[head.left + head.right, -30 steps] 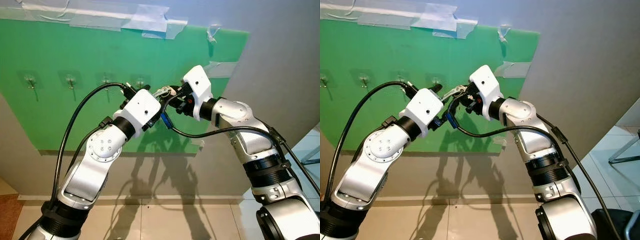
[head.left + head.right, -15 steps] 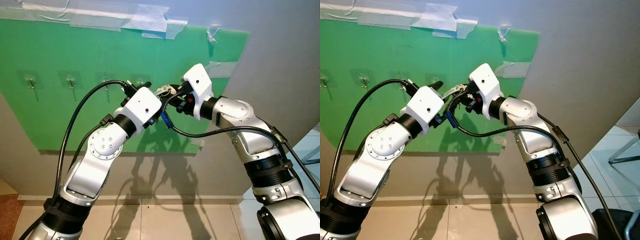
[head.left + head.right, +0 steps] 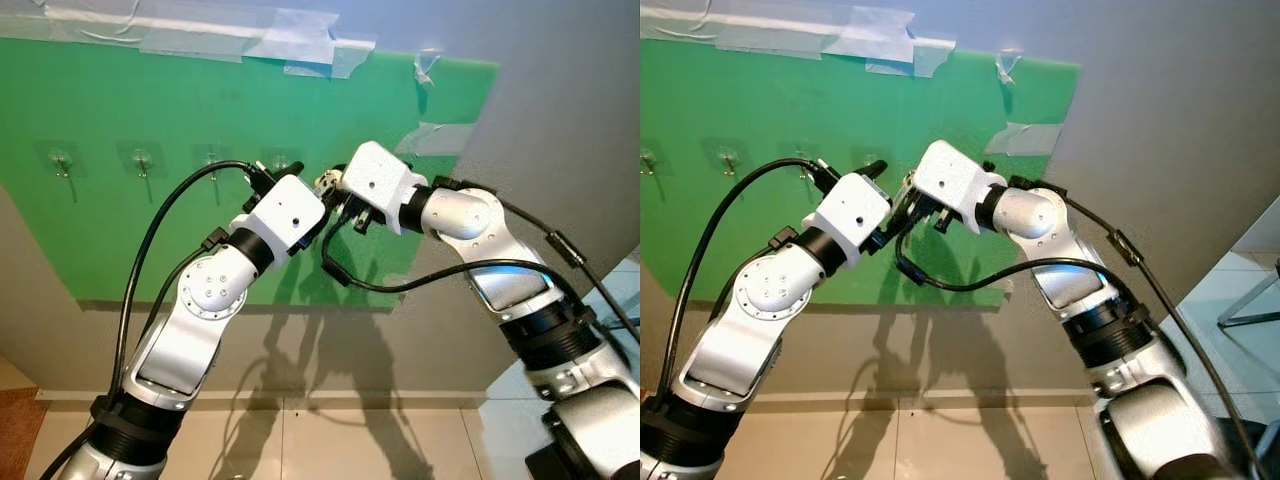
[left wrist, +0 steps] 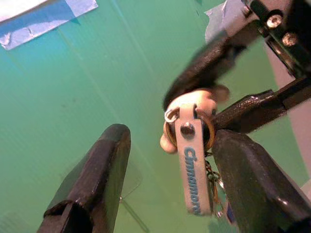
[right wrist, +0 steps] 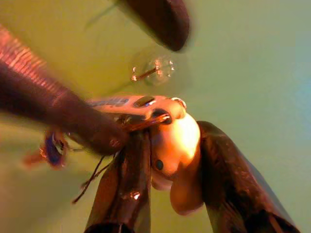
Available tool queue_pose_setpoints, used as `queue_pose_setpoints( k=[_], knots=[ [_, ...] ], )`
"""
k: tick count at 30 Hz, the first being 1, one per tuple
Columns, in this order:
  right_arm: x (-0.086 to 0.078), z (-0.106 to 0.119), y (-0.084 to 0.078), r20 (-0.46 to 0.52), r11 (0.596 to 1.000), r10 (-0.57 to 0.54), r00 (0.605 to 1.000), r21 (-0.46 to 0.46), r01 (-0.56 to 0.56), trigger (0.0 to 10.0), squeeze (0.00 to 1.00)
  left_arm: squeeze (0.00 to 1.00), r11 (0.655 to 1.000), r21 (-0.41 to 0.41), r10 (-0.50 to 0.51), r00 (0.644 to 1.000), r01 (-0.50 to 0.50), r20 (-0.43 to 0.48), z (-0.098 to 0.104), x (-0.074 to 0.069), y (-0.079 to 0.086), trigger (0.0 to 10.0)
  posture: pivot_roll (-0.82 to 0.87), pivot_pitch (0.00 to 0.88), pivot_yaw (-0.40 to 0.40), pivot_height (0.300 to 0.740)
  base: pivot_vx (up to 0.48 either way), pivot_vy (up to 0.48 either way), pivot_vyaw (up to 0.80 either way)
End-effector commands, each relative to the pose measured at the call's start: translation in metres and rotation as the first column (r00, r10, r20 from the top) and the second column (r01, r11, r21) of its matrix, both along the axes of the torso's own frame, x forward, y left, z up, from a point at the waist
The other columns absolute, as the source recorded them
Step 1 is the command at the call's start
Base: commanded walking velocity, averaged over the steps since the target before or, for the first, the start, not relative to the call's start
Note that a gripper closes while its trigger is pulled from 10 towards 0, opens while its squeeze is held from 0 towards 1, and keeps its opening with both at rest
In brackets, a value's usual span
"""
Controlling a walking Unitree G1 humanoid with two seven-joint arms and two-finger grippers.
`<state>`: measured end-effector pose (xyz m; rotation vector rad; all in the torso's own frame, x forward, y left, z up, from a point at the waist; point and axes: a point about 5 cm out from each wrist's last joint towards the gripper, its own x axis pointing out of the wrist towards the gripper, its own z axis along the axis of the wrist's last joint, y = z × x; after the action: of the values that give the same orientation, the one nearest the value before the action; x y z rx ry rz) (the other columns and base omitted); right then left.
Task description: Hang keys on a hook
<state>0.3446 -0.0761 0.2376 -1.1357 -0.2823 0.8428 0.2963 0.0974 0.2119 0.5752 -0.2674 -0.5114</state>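
Both silver arms are raised in front of a green plastic board (image 3: 120, 230) taped to a grey wall, and their wrists meet near the last of a row of small clear stick-on hooks (image 3: 281, 163). The right claw (image 5: 167, 145) is closed on a cream-coloured rounded charm (image 5: 177, 145) of the bunch of keys (image 4: 192, 145), gripping it between its two black fingers (image 5: 228, 184). From the charm's brass ring hangs a pale grey tag with blue lettering (image 4: 193, 167), and a small chain and blue piece dangle below it. The left claw (image 4: 170, 189) stands wide open, its fingers (image 4: 99, 174) on either side of the hanging tag; one finger lies just beside the tag, though contact cannot be told. The keys are held in the air, close to the board and near one clear hook (image 5: 153, 69), but not on it.
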Motion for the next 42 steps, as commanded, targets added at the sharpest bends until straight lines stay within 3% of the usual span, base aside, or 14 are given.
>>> queue_pose_setpoints(
  k=[1, 3, 5, 6, 7, 9, 12, 16, 28, 42],
  knots=[
    [0.000, -0.003, 0.000, 0.141, 0.979, 0.078, 0.987, -0.196, -0.050, 0.0, 0.00, 0.00, 1.000, -0.004, -0.009, 0.999, 0.009, 0.039, 0.009, 0.002, -0.002, 10.0, -0.08, 0.000, -0.029, 0.740, 0.000, 0.000, 0.00],
    [0.001, -0.004, -0.003, 0.259, 0.916, 0.204, 0.944, -0.390, -0.091, 0.0, 0.00, 0.00, 1.000, -0.007, -0.010, 1.000, 0.010, 0.029, 0.008, 0.002, -0.002, 10.0, -0.08, 0.000, -0.026, 0.740, 0.000, 0.000, 0.00],
    [0.002, -0.004, -0.007, 0.318, 0.845, 0.309, 0.896, -0.523, -0.106, 0.0, 0.00, 0.00, 0.999, -0.034, -0.010, 1.000, 0.010, 0.006, 0.006, 0.003, -0.002, 10.0, -0.08, 0.000, -0.026, 0.740, 0.000, 0.000, 0.00],
    [0.003, -0.002, -0.008, 0.341, 0.818, 0.349, 0.873, -0.565, -0.106, 0.0, 0.00, 0.00, 0.993, -0.117, -0.015, 0.999, 0.009, -0.052, 0.004, 0.004, -0.001, 10.0, -0.08, 0.000, -0.026, 0.740, 0.000, 0.000, 0.00],
    [0.003, -0.002, -0.008, 0.341, 0.818, 0.349, 0.873, -0.565, -0.106, 0.0, 0.00, 0.00, 0.993, -0.117, -0.015, 0.999, 0.009, -0.052, 0.004, 0.004, -0.001, 10.0, -0.08, 0.000, -0.026, 0.740, 0.000, 0.000, 0.00],
    [0.006, 0.003, -0.008, 0.380, 0.785, 0.408, 0.830, -0.611, -0.106, 0.0, 0.00, 0.00, 0.967, -0.254, -0.039, 0.989, 0.002, -0.143, 0.000, 0.004, -0.001, 10.0, -0.08, 0.000, -0.027, 0.740, 0.000, 0.000, 0.00],
    [0.007, 0.009, -0.007, 0.401, 0.782, 0.426, 0.811, -0.614, -0.108, 0.0, 0.00, 0.00, 0.944, -0.328, -0.063, 0.978, -0.006, -0.197, -0.005, 0.004, -0.001, 10.0, -0.07, 0.000, -0.029, 0.740, 0.000, 0.000, 0.00],
    [0.014, 0.025, -0.004, 0.452, 0.781, 0.469, 0.759, -0.614, -0.116, 0.0, 0.00, 0.00, 0.880, -0.472, -0.100, 0.955, -0.046, -0.281, -0.016, 0.004, 0.000, 10.0, -0.07, 0.000, -0.034, 0.740, 0.000, 0.000, 0.00],
    [0.024, 0.047, 0.000, 0.507, 0.776, 0.495, 0.705, -0.623, -0.097, 0.0, 0.00, 0.00, 0.874, -0.484, -0.118, 0.943, -0.051, -0.312, -0.022, 0.003, 0.001, 10.0, -0.07, 0.000, -0.033, 0.740, 0.000, 0.000, 0.00],
    [0.026, 0.053, 0.003, 0.521, 0.779, 0.511, 0.684, -0.617, -0.113, 0.0, 0.00, 0.00, 0.880, -0.472, -0.108, 0.946, -0.052, -0.306, -0.021, 0.003, 0.002, 10.0, -0.07, 0.000, -0.035, 0.740, 0.000, 0.000, 0.00]
  ],
)
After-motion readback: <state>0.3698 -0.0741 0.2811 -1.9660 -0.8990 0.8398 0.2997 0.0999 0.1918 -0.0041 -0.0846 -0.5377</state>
